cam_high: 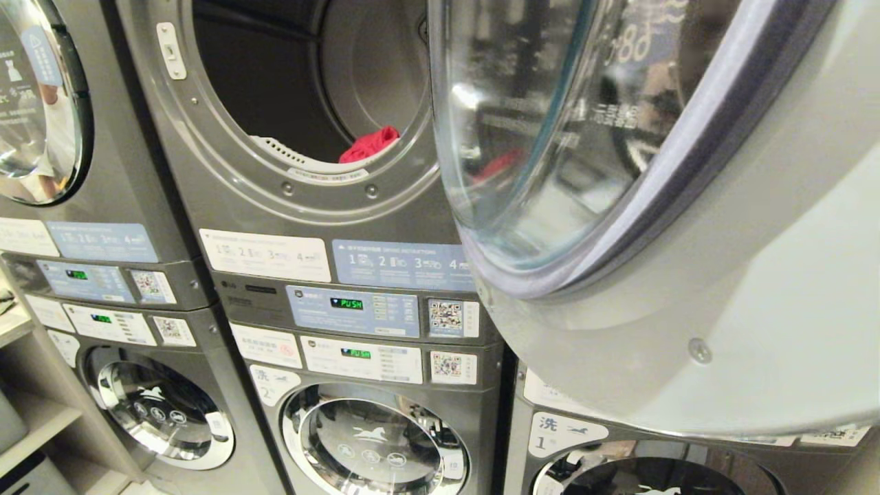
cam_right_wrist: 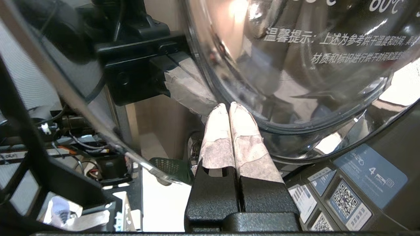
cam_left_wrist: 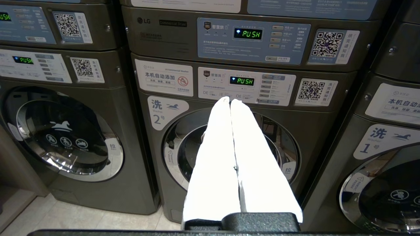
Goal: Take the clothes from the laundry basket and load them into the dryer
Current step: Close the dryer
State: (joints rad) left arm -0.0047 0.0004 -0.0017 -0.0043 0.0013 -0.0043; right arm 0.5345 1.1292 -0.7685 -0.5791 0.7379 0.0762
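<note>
**Dryer open, red cloth inside the drum**

Dryer [cam_high: 275, 172] stands open in the upper row, and a red cloth [cam_high: 369, 144] lies at the near edge of its drum, toward the right side. The round glass door [cam_high: 550, 137] is swung out to the right and fills much of the head view. The right gripper [cam_right_wrist: 228, 105] has its fingers pressed together, holding nothing, with the tips just beside the curved glass of the door. The left gripper [cam_left_wrist: 229, 101] is also closed and empty; it points at the washer [cam_left_wrist: 229, 147] marked with the number two, below the dryer. A green basket shows in the right wrist view.
</note>
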